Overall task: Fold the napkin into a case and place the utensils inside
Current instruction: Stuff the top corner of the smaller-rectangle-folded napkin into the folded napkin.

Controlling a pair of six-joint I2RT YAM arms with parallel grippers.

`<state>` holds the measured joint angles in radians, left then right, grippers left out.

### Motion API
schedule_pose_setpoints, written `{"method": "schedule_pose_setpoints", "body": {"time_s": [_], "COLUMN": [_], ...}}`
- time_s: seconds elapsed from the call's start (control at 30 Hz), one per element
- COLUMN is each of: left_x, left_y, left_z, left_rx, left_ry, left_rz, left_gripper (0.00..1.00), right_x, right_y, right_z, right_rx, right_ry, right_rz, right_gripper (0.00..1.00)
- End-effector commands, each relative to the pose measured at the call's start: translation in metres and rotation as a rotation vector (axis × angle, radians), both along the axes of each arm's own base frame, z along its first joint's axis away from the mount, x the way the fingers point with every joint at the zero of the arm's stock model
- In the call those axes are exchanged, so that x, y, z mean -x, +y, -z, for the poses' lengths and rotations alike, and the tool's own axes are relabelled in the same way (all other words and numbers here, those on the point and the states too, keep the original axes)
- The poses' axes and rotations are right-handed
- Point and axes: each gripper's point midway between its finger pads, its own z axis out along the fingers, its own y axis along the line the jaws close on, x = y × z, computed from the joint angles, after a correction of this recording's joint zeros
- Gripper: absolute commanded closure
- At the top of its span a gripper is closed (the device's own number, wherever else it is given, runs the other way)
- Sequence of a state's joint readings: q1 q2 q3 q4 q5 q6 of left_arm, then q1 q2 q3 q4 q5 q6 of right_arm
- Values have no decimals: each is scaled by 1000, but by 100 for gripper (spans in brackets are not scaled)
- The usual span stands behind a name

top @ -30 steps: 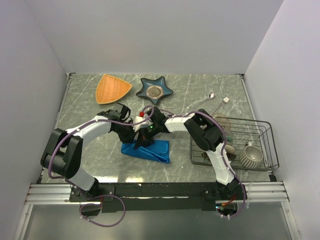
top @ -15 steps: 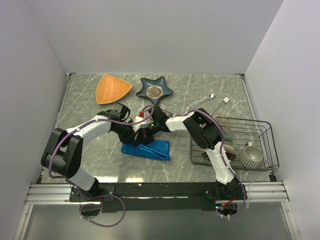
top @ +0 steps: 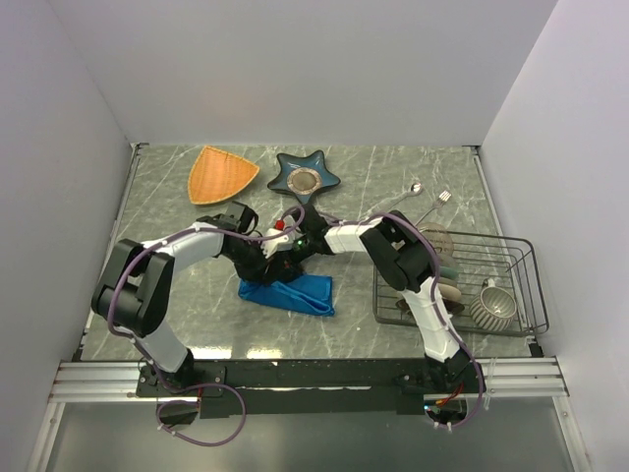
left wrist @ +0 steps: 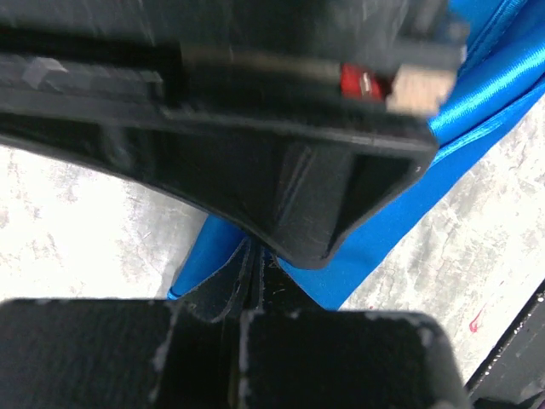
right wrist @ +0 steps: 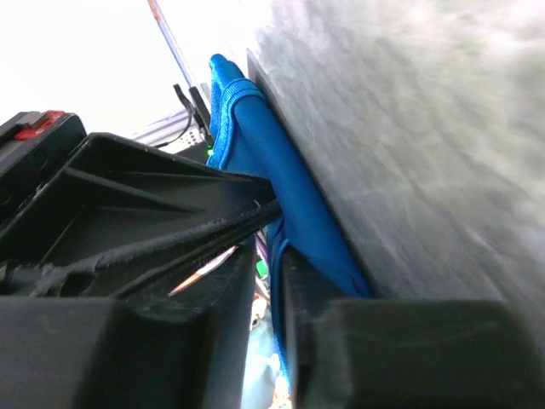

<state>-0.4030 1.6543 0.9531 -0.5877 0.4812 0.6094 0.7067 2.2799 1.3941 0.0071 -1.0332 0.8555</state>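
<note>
Two pincers, one spot, so here's how it looks to me. Your left gripper (left wrist: 251, 266) has its fingers pressed together with a fold of the napkin (top: 295, 293) running right into the seam between them, so I'd call that clamped on the cloth. Your right gripper (right wrist: 268, 256) sits nose to nose with it. Its fingers show a slim gap, and the blue edge runs along the slot beside the inner finger. From its wrist view it doesn't look like it's biting anything.

Moving out from there, both arms meet over the far long edge of the cloth. The cloth lies as a flattish blue band on the table (top: 364, 177), near the front, between the two bases. It's already narrower than a square, but it doesn't look like a tidy pouch yet.

The spoon (top: 413, 186) and fork (top: 443, 198) lie side by side, well apart from the cloth, off to the right and just behind the wire rack (top: 511, 258). Nothing is touching them.

So my guess is you're mid-fold, and the loading part hasn't started. For the next move I'd keep the left pinch firm and get the right fingers clear without snagging the shiny fabric. It looks slippery, and one dragged corner would undo the crease. Watch the clearance too, because the two heads are really crowded in there.
</note>
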Motion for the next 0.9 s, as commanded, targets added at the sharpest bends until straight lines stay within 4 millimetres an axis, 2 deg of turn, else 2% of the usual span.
{"method": "schedule_pose_setpoints", "body": {"time_s": [0.0, 0.1, 0.27, 0.47, 0.5, 0.53, 0.87], "left_x": [12, 12, 11, 11, 11, 10, 9], "left_y": [13, 15, 17, 17, 17, 17, 15], "left_z": [22, 25, 27, 27, 27, 27, 26], "left_rx": [-53, -57, -55, -48, -47, -47, -36], "left_ry": [74, 79, 85, 87, 89, 87, 97], "left_rz": [10, 13, 7, 5, 6, 6, 4], "left_gripper": [99, 99, 99, 99, 99, 99, 99], "right_x": [-19, -24, -31, -13, -12, -7, -5], "right_y": [-23, -27, -40, -58, -58, -63, -75], "right_z": [13, 6, -4, -15, -21, -18, -28], "right_rx": [149, 162, 168, 172, 155, 161, 104], "right_ry": [46, 15, -17, -49, -79, -77, -304], "right_rz": [81, 74, 74, 3, -2, 0, 2], "right_gripper": [62, 52, 45, 43, 43, 42, 38]}}
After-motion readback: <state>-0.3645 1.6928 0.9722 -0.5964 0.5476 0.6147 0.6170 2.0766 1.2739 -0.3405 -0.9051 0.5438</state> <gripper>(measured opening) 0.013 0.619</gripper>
